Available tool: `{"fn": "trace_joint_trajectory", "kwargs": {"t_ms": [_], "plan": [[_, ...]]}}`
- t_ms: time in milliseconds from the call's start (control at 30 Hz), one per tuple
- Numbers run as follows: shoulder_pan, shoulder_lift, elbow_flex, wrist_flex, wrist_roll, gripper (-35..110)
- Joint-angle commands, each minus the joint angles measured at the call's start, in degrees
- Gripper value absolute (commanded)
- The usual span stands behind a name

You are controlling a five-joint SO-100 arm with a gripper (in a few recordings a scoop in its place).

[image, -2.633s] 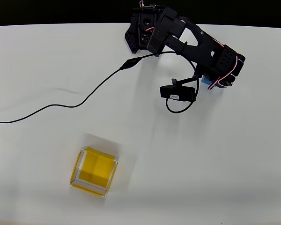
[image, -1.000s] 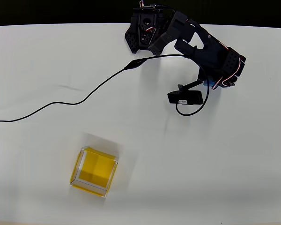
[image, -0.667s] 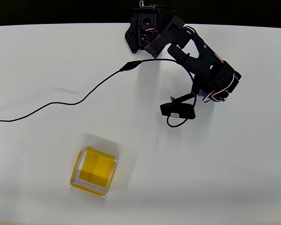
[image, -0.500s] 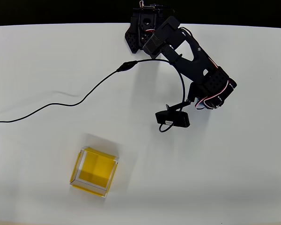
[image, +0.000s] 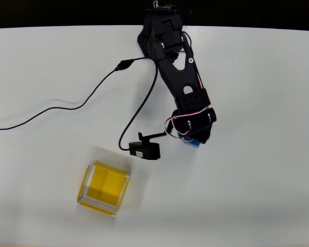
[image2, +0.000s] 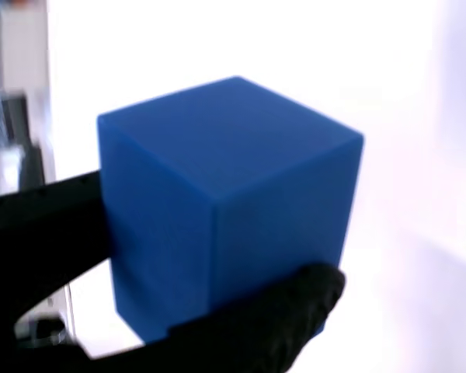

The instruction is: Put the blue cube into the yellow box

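Observation:
The blue cube (image2: 225,202) looms large in the wrist view, pinched between two black fingers (image2: 54,225), one on its left face and one at its lower right. In the overhead view only a sliver of the blue cube (image: 192,142) peeks out under the black arm's head, where my gripper (image: 190,138) is shut on it above the white table. The yellow box (image: 103,188), open-topped with pale rim edges, sits at the lower left, well left of and below the gripper.
A black cable (image: 67,107) snakes from the arm across the left half of the table (image: 257,195). A small black camera module (image: 146,151) hangs off the arm, just upper right of the box. The arm's base (image: 162,25) stands at the far edge.
The arm has swung from the upper right toward the lower middle, carrying the blue cube closer to the yellow box. The cable shifted with it; the box stayed put.

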Motion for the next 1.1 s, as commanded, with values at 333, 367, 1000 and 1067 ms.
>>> {"fn": "trace_joint_trajectory", "kwargs": {"t_ms": [333, 367, 1000, 1067], "plan": [[22.8, 6.5, -14.9, -8.4, -16.6, 13], [24.2, 6.0, -15.3, -9.9, -17.6, 13], [35.5, -10.4, -20.0, -34.9, -30.3, 13], [35.5, -12.0, -20.0, -37.4, -31.2, 14]]}}
